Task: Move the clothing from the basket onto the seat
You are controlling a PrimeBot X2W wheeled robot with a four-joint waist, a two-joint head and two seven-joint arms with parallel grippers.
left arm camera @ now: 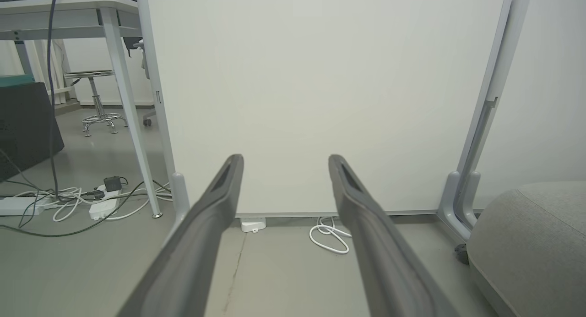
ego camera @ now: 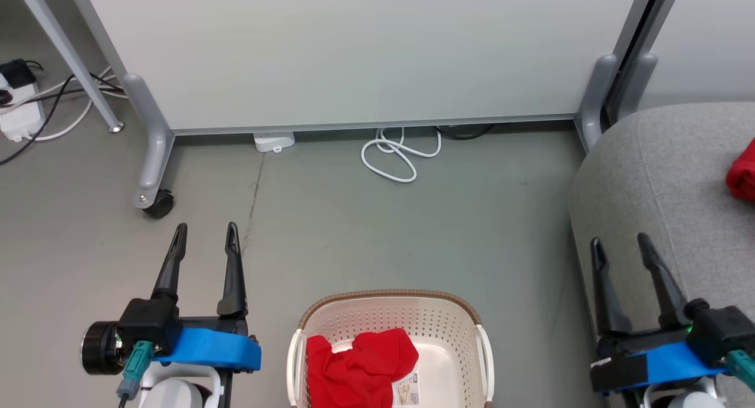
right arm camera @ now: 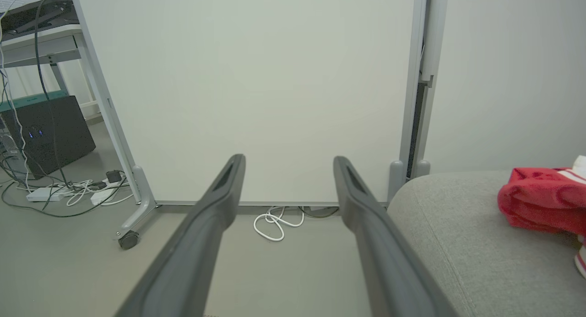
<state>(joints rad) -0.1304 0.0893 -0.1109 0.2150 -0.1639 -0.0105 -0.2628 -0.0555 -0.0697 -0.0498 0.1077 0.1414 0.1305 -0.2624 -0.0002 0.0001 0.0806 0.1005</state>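
Red clothing [ego camera: 360, 361] lies in the basket [ego camera: 389, 294], both cut off at the bottom edge; a second garment [ego camera: 743, 172] sits on the seat [ego camera: 649, 172], clipped at the right. Your left gripper [ego camera: 206, 226] and right gripper [ego camera: 619, 239] gape wide, empty.

A pale partition panel [ego camera: 354, 54] on grey wheeled feet stands on a grey floor [ego camera: 365, 231]. A coiled white cable [ego camera: 398, 154] lies at its base; power strips [ego camera: 20, 110] sit far left.
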